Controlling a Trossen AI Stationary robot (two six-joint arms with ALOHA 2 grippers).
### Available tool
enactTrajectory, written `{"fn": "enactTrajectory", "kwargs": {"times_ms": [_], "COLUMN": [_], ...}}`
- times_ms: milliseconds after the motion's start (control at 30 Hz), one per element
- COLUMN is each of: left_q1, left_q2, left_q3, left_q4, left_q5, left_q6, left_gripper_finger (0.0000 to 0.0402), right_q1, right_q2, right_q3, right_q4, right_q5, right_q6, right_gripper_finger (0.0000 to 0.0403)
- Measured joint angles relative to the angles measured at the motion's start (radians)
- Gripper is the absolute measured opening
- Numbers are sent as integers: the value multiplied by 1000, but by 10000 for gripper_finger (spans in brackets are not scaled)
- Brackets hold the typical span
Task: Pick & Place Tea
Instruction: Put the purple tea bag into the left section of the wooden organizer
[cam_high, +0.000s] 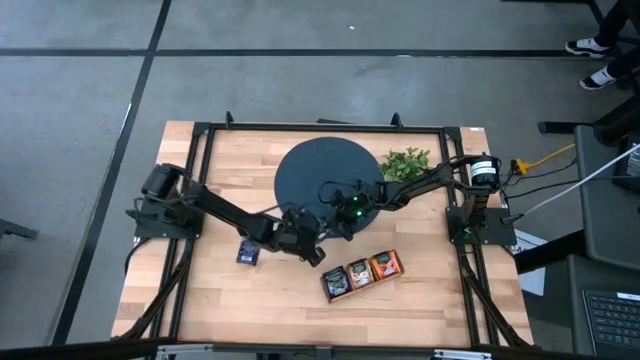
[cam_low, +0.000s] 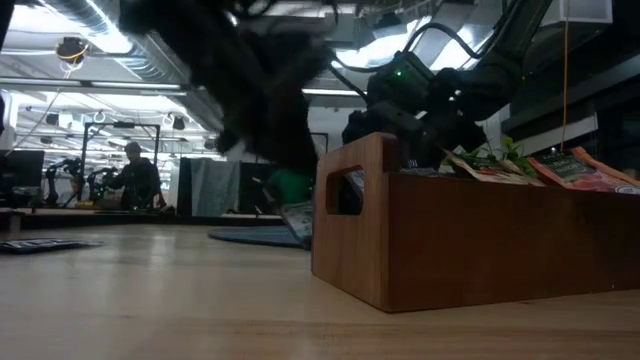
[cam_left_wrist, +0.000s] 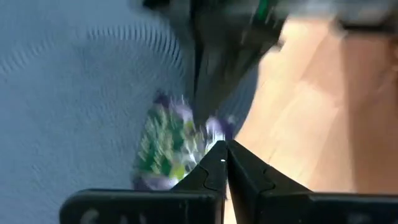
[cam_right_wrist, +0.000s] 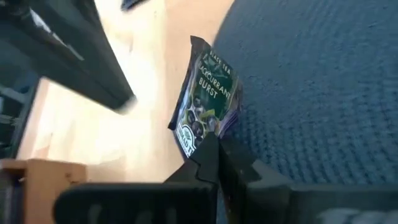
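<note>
A green-and-purple tea sachet (cam_right_wrist: 208, 93) hangs at the near edge of the round dark mat (cam_high: 325, 175), with my right gripper (cam_right_wrist: 214, 146) shut on it. My left gripper (cam_left_wrist: 225, 152) is shut, its tips right beside a corner of the same sachet (cam_left_wrist: 165, 149). In the high view both grippers meet near the mat's near edge, left gripper (cam_high: 308, 243) and right gripper (cam_high: 332, 228). A dark navy sachet (cam_high: 248, 252) lies flat on the table to the left. More sachets stand in the wooden tray (cam_low: 470, 240). My left gripper has its shut tips next to the sachet's corner (cam_left_wrist: 211, 132); I cannot tell whether they touch it. My right gripper pinches the sachet's nearest edge (cam_right_wrist: 204, 132) between its two fingertips, coming slanting down from the table's right. The sachet sticks out beyond the fingers, tilted, printed face showing; I cannot tell whether its far end rests on the mat.
The tray (cam_high: 345, 295) with dark, beige and orange sachets sits close to the grippers, on their near-right side. A leafy green plant (cam_high: 405, 162) lies at the mat's far right. Bare wood stretches along the table's near and left parts. A person (cam_low: 135, 180) is in the room behind.
</note>
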Motion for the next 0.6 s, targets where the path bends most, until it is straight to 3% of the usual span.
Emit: {"fn": "enactTrajectory", "kwargs": {"times_ms": [167, 333, 600], "left_q1": [21, 70, 180], "left_q2": [-131, -267, -436], "left_q3": [1, -61, -329], "left_q4": [-99, -139, 285], "left_q5": [-7, 42, 340], "left_q6": [122, 155, 212], "left_gripper_finger": [8, 3, 3], "right_q1": [-16, -20, -19], "right_q2": [-31, -118, -216], "right_q3": [0, 0, 0], "right_q4": [-16, -58, -110], "right_q5": [-75, -53, -37], "right_q6": [-23, -74, -106], "right_gripper_finger": [4, 3, 2]}}
